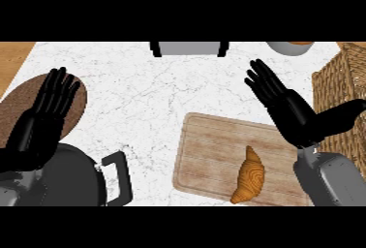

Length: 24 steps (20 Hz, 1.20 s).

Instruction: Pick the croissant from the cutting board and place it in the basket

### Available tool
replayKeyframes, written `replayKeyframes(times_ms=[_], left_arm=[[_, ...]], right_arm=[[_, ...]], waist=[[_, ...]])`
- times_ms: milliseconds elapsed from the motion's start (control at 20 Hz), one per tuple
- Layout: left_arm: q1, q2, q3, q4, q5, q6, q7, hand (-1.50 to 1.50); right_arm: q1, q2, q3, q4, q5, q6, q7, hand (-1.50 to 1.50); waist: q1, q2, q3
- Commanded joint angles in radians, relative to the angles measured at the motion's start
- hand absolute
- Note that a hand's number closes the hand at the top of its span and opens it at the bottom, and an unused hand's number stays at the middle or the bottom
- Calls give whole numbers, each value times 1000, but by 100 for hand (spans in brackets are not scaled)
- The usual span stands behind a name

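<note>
You have one croissant [250, 177] to pick up. It lies on the one cutting board [214, 155], just below and a little to the left of your right hand [297, 116]. It sits near the board's bottom edge and touches nothing else.

You have two hands. Your right hand is flat with its fingers straight and spread, and it holds nothing. It hangs over the board's right top corner. Your left hand [39, 121] is at the far left, fingers straight and up, also holding nothing.

There is one basket [343, 87], just to the right of your right hand. The picture's right edge cuts it off.

Below your left hand is one dark pan [71, 179] with one handle. One round brown mat [71, 106] lies under that hand.

Between your two hands the white counter [150, 97] has lots of open room.
</note>
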Motion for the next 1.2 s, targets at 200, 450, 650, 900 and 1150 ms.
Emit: replayKeyframes(times_ms=[200, 450, 650, 900, 1150], left_arm=[[-11, 104, -16, 70, -136, -9, 47, 0], [7, 65, -110, 61, -171, -32, 70, 0], [-19, 57, -118, 82, -179, -29, 92, 0], [-23, 64, -100, 100, -185, -24, 94, 0], [-14, 72, -89, 116, -179, -36, 87, 0]], right_arm=[[126, -153, -64, -64, 287, -227, 35, 150], [256, 30, 294, -134, 628, -358, -152, -150], [214, 106, 375, -16, 937, -601, 24, -150], [175, 35, 346, -12, 1243, -588, 371, -150], [93, -15, 319, -68, 1476, -368, 656, -150]], waist=[[-31, -6, -1], [6, -4, 1], [7, -4, -3], [-17, -16, -8], [-34, -26, -13]])
